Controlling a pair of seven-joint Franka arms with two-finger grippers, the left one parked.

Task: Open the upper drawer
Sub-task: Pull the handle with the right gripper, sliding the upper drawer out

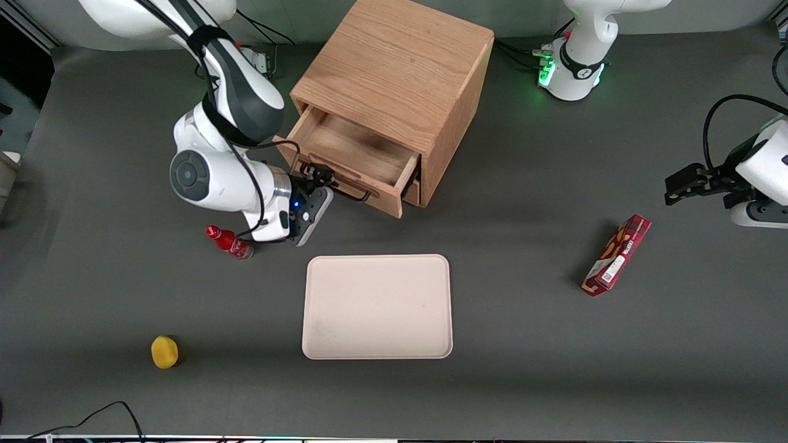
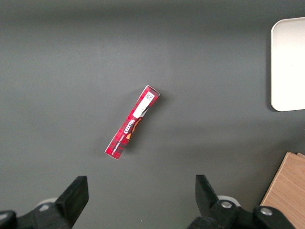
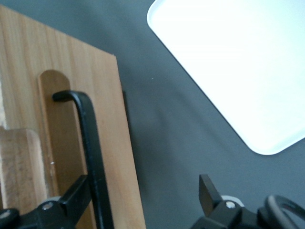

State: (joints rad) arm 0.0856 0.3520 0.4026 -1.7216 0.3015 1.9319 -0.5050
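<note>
The upper drawer [image 1: 354, 151] of the oak cabinet [image 1: 394, 67] stands pulled out, and its bare wooden inside shows. Its dark bar handle [image 1: 351, 192] runs along the drawer front. My right gripper [image 1: 318, 178] is at the end of that handle nearer the working arm. In the right wrist view the gripper [image 3: 143, 193] is open. The handle bar [image 3: 90, 143] and the edge of the drawer front [image 3: 114, 157] lie between the spread fingers. One finger [image 3: 76, 194] is right against the bar, the other stands over the mat. The bottom drawer [image 1: 413, 192] barely shows beneath.
A red bottle [image 1: 229, 242] lies just by my wrist, nearer the camera. A pale tray [image 1: 377, 306] sits in front of the cabinet. A yellow object [image 1: 164, 351] lies near the front edge. A red box [image 1: 617, 254] lies toward the parked arm's end, and it shows in the left wrist view [image 2: 132, 122].
</note>
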